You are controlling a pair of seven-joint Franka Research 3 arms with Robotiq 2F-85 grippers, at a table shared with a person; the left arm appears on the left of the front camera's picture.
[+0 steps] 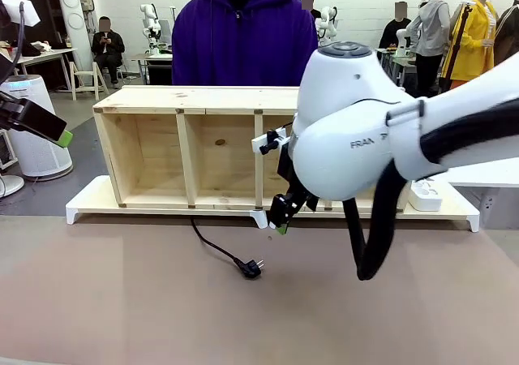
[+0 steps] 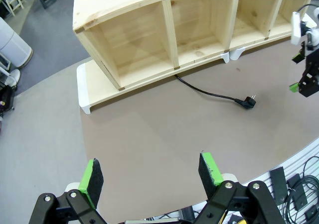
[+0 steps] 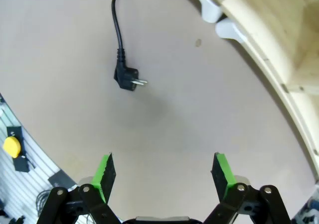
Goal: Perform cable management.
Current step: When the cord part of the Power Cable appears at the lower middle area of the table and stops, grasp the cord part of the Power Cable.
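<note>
A thin black cable [image 1: 212, 244] runs out from under the wooden shelf [image 1: 203, 146] and ends in a small black plug [image 1: 252, 268] lying on the brown table. The cable [image 2: 209, 92] and plug [image 2: 248, 102] also lie ahead in the left wrist view. In the right wrist view the plug [image 3: 127, 79] lies up and left of my fingers. My right gripper [image 3: 163, 176] is open and holds nothing; in the front view my right gripper [image 1: 280, 219] hangs just right of the plug, in front of the shelf. My left gripper [image 2: 149, 176] is open, held high at the left, far from the cable.
A person in a purple hoodie [image 1: 243, 36] stands behind the shelf. The shelf rests on a white riser [image 1: 89, 205] with short feet. A white power strip [image 1: 425, 195] lies at its right end. My right arm's large white joint [image 1: 357, 122] blocks the shelf's right side.
</note>
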